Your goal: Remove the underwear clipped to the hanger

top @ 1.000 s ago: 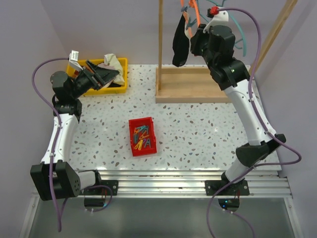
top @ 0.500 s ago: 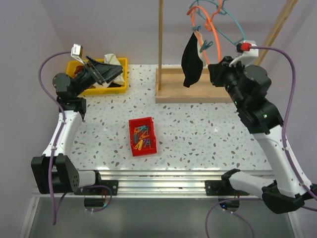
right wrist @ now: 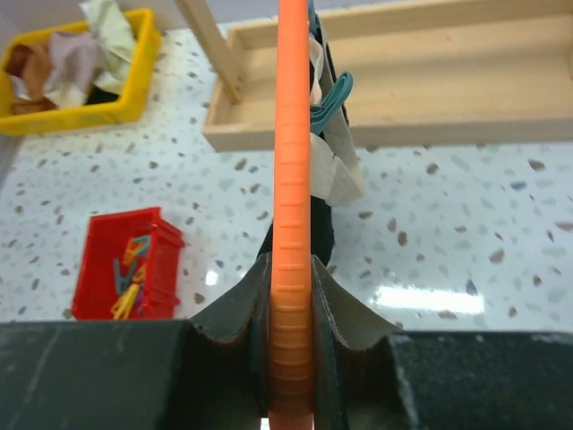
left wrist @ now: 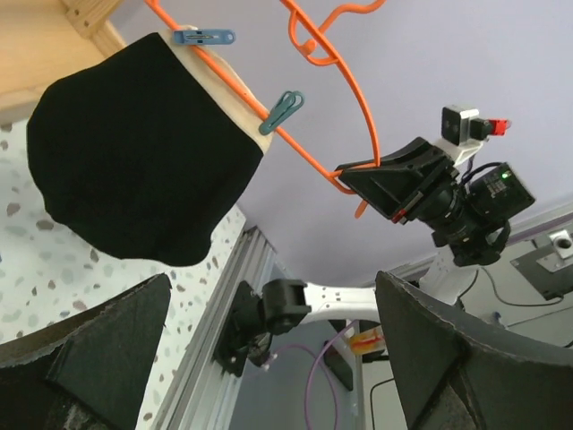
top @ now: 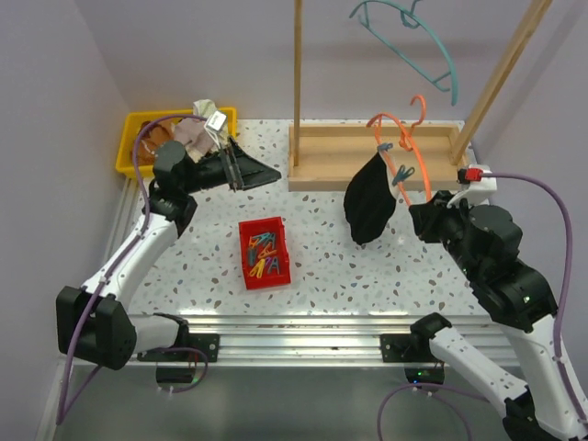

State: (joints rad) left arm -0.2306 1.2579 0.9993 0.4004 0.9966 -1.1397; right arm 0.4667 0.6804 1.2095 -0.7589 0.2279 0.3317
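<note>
My right jaws [right wrist: 291,276] are clamped on the orange hanger [top: 418,152], up in the air to the right of the red clip bin [top: 265,253]. The black underwear [top: 370,207] hangs from it, pinned by two blue pegs [left wrist: 282,109]. My left jaws [top: 262,175] stand apart beyond the bin. The rust-brown underwear [top: 160,135] lies in the yellow tray [top: 122,152], beyond the bin to its left.

The underwear [top: 369,207] hangs on the hanger [right wrist: 291,179], right of the clip bin [top: 269,280], before the rack base [top: 331,175]

overhead and close wrist views share the orange hanger [right wrist: 291,224].
</note>
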